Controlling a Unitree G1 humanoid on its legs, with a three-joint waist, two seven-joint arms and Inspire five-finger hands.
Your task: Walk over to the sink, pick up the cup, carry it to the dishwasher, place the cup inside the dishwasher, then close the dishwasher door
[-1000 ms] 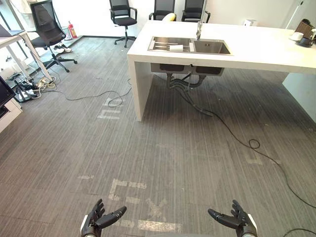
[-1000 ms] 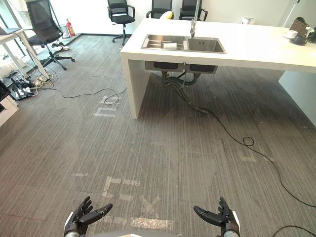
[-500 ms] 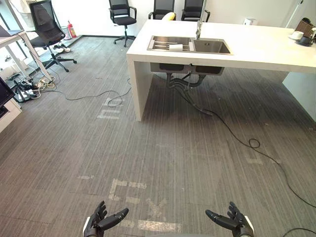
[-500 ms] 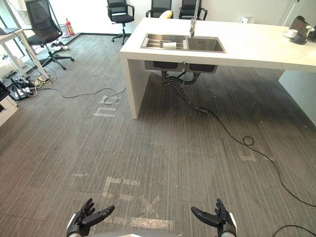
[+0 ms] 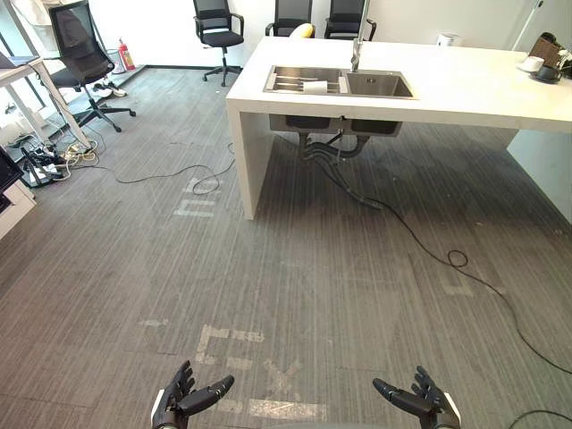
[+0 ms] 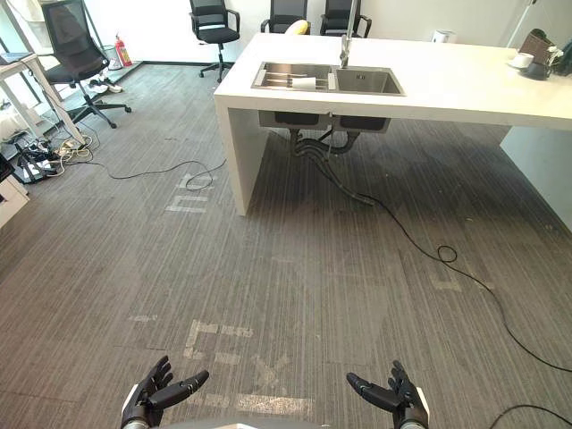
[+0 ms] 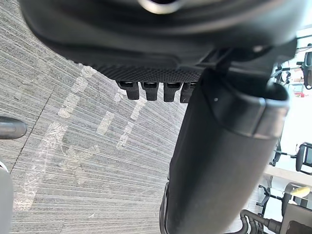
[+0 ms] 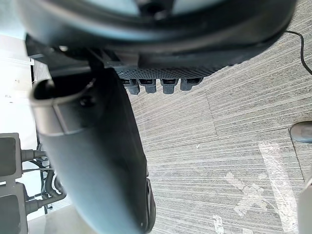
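A steel sink [image 5: 340,83] with a tall tap [image 5: 359,40] is set in a white counter [image 5: 465,89] far ahead of me. Something small and white [image 5: 315,86] lies in the sink's left basin; I cannot tell what it is. A white cup on a saucer [image 5: 536,64] stands at the counter's far right end. My left hand [image 5: 185,401] and right hand [image 5: 418,402] hang low over the carpet near me, both open with straight fingers and holding nothing. The left hand [image 7: 222,146] and the right hand [image 8: 97,146] are seen close up over bare carpet.
Black office chairs [image 5: 80,45] stand at the back left and behind the counter. A cable [image 5: 447,255] runs from under the sink across the floor to the right; another cable [image 5: 170,174] lies at the left. Worn tape marks [image 5: 228,338] are on the carpet. A desk [image 5: 27,76] is at the left.
The whole view has shifted a little as the camera moved towards the counter. Both hands sit at the same height as a second ago and stay open.
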